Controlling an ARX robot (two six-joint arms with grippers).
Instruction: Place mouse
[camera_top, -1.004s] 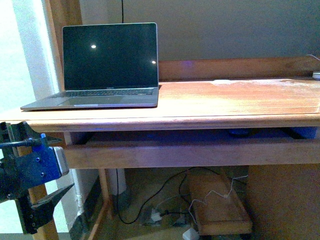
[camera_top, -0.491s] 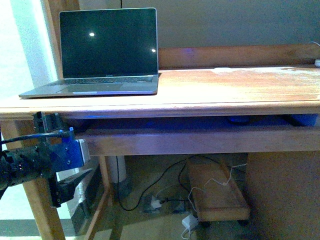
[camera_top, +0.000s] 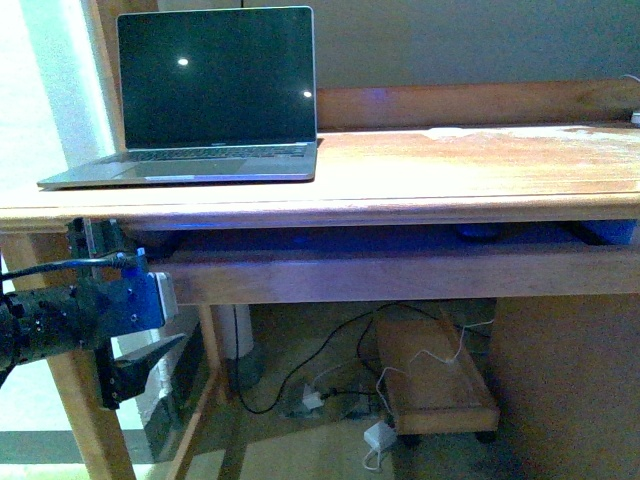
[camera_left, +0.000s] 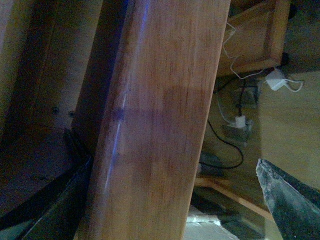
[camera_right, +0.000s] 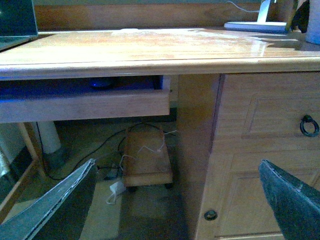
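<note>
**While the mouse lies in the drawer, both tools gape empty**

Where the wooden tabletop fills the front view, a shallow drawer runs beneath its front edge, its inside glowing blue. To the right of the drawer stands a cabinet with panelled fronts and a dark ring pull. An open laptop sits on the left end of the tabletop, its screen dark. On the floor under the drawer is a low wooden box, with cables trailing round it and a white charger just in front.

The left tool hangs below the tabletop's left end, by the drawer's left end. Its jaws are spread wide, and in the left wrist view the drawer's front board lies between the two fingers. I cannot tell whether either finger touches the wood. The right tool shows only in its own wrist view. Its jaws are wide apart and grip nothing, and it faces the drawer's right end and the cabinet.

The mouse is a dark rounded shape inside the drawer, towards its right end, well apart from both tools. Its detail is too dim to make out.
</note>
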